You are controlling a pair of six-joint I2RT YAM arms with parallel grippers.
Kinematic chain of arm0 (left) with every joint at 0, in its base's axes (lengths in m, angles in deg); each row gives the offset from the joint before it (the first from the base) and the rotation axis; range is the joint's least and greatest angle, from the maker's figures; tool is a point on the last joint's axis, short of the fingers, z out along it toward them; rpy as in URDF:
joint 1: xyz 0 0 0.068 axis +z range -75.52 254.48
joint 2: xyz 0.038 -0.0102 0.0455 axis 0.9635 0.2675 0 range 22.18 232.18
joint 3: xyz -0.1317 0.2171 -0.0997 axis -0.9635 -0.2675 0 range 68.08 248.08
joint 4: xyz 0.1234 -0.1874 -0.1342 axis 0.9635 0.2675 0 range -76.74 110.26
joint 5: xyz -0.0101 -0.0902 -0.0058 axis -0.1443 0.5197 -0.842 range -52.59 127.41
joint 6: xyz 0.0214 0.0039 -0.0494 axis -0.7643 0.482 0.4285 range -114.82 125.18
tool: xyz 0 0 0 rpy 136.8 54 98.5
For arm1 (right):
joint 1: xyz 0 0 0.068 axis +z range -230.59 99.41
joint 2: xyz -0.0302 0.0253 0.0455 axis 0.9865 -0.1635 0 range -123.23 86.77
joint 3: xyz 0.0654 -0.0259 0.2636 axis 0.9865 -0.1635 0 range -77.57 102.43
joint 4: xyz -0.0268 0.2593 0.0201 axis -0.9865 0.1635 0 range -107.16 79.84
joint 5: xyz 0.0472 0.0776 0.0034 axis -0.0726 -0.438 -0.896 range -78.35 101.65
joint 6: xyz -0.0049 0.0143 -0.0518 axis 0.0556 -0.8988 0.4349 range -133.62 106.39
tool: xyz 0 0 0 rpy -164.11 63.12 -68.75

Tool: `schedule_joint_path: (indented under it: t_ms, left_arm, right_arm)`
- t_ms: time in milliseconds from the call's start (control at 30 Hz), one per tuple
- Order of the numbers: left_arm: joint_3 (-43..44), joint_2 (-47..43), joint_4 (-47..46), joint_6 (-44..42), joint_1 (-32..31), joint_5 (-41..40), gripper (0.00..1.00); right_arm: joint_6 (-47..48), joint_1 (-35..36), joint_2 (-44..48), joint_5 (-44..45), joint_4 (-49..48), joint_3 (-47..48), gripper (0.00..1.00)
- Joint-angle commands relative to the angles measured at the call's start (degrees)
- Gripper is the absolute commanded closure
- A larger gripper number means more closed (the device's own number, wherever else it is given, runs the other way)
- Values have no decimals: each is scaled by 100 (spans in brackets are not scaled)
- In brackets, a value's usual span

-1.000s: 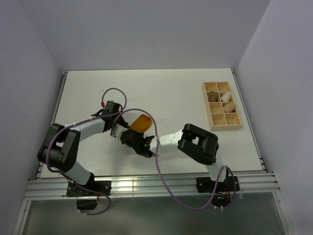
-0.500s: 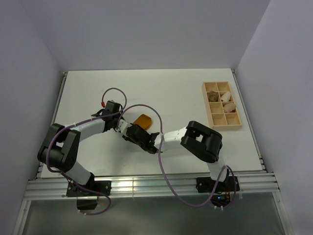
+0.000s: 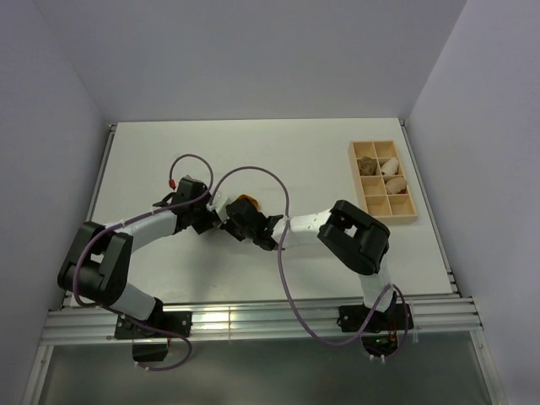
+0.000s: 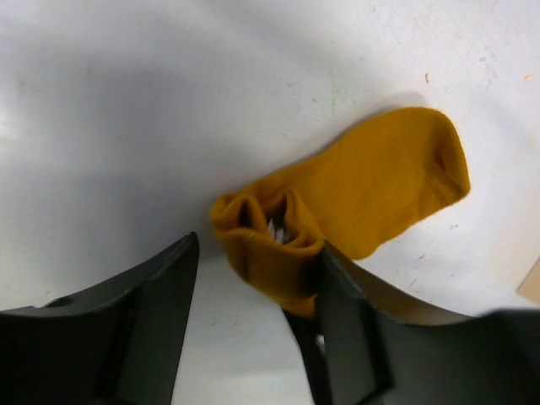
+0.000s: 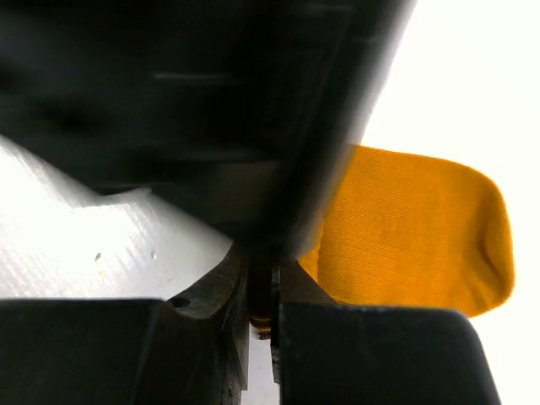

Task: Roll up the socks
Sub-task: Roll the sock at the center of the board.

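Observation:
The mustard-orange sock (image 4: 371,181) lies on the white table, its near end rolled into a small bundle (image 4: 266,240) and its toe flat toward the far right. My left gripper (image 4: 253,278) is open, with the rolled end between its jaws and against the right finger (image 4: 354,329). My right gripper (image 5: 263,325) is shut on a thin fold of the same sock (image 5: 422,245), close under the left gripper. From above, the left gripper (image 3: 211,216) and the right gripper (image 3: 239,219) meet at the sock (image 3: 247,201). No tan-brown sock shows on the table.
A wooden compartment tray (image 3: 384,215) stands at the far right. It holds a brownish bundle (image 3: 369,166) and cream-white rolled bundles (image 3: 394,180). Purple cables (image 3: 253,173) loop over both arms near the sock.
The right gripper has moved toward the far side of the table. Less of the sock shows from above than before, and the right arm's elbow has swung right.

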Motion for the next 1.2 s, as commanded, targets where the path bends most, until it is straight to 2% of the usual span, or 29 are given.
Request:
schedule_joint_path:
  t_ms: [0,200,333,567,833,1167]
  left_arm:
    - [-248,-472,-91,198,99,-90,36]
    - [-696,-1079,-372,426,380,-117,30]
    - [-899,-1325,-627,453,451,-91,30]
    - [-1127,-1335,-1180,427,460,58,31]
    - [-1207,-930,-1708,488,460,340,34]
    - [-1242,-562,-2033,585,433,85,39]
  right_arm:
    - [-695,-490,-274,-1609,1084,-63,100]
    - [-1065,-1060,-704,-3040,1489,262,100]
    - [-1364,-1342,-1091,-3875,1946,710,100]
    - [-1838,-1817,-1399,-4975,2096,895,100]
    - [-2138,-2029,-1803,-5574,2367,1185,100]
    - [-2305,-2046,-2102,-5820,2518,1396,100]
